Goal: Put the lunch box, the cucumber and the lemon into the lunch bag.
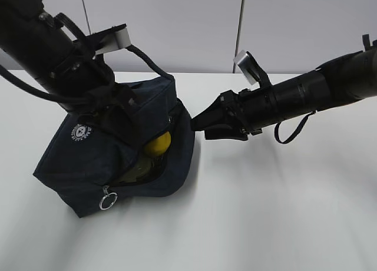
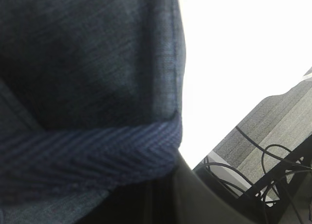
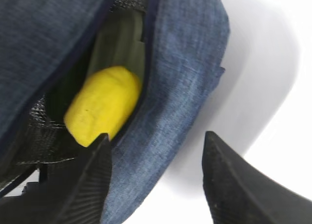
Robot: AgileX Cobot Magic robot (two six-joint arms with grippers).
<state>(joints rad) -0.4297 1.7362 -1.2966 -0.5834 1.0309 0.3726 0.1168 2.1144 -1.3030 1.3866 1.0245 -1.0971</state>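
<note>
The left gripper (image 1: 109, 103) is pinching the lunch bag (image 1: 76, 159) by its fabric, tilting the mouth open, while the right gripper (image 3: 156, 175), jaws apart and empty, is facing the lemon (image 3: 102, 104) lying inside.

White table (image 1: 283, 212), pale panelled wall (image 1: 177, 23)

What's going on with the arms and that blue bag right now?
Left gripper shut on lunch bag top. Right gripper open, empty, straddling bag's edge. Lemon inside, over lunch box lid. Cucumber unseen. Zipper unclosed.
</note>
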